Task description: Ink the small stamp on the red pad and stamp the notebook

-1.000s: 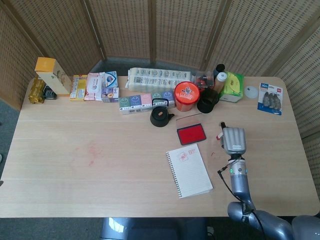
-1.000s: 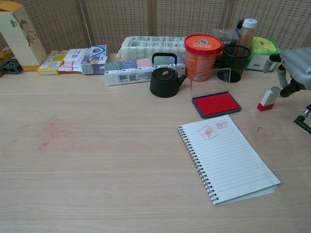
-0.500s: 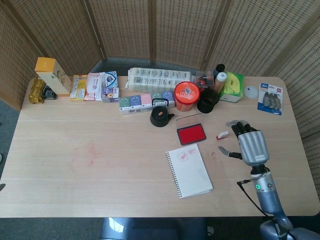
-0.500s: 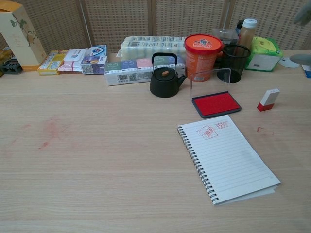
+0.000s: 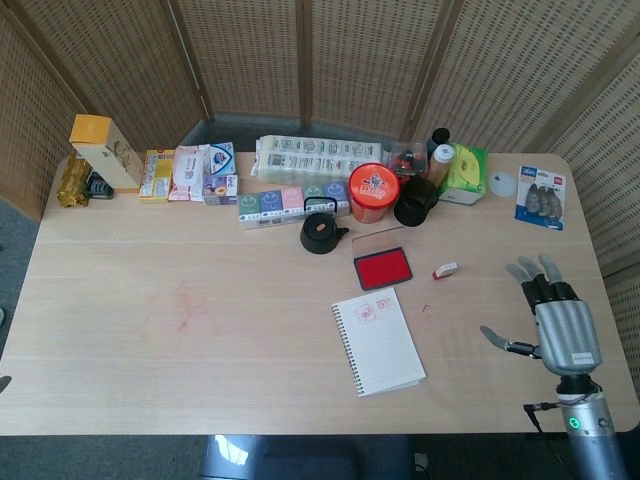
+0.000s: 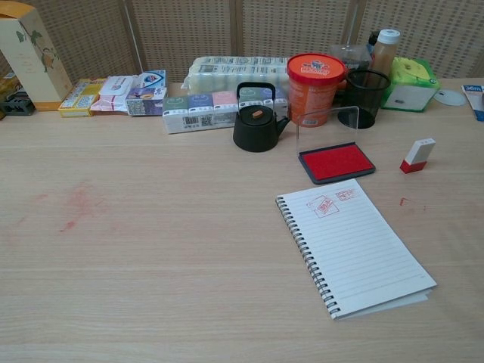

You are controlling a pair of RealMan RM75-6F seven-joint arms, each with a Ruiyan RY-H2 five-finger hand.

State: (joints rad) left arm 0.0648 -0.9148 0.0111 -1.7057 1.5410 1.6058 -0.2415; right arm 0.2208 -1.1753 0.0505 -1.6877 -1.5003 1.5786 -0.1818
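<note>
The small white-and-red stamp (image 5: 445, 270) (image 6: 417, 155) stands alone on the table, right of the red ink pad (image 5: 383, 268) (image 6: 336, 162). The spiral notebook (image 5: 378, 339) (image 6: 356, 245) lies open in front of the pad, with two red stamp marks near its top. My right hand (image 5: 555, 317) hovers near the table's right front edge, fingers spread and empty, well away from the stamp. The chest view does not show it. Of my left hand, only a fingertip appears, at the head view's left edge.
A black teapot (image 5: 320, 233), an orange tub (image 5: 373, 191), a black mesh cup (image 5: 415, 203), boxes and packets line the back of the table. A blister pack (image 5: 541, 196) lies at the far right. Red ink smudges mark the table (image 5: 180, 305) at left.
My right hand has let go of the stamp and drawn back toward the right front edge, leaving the chest view. The stamp stays standing beside the pad.
</note>
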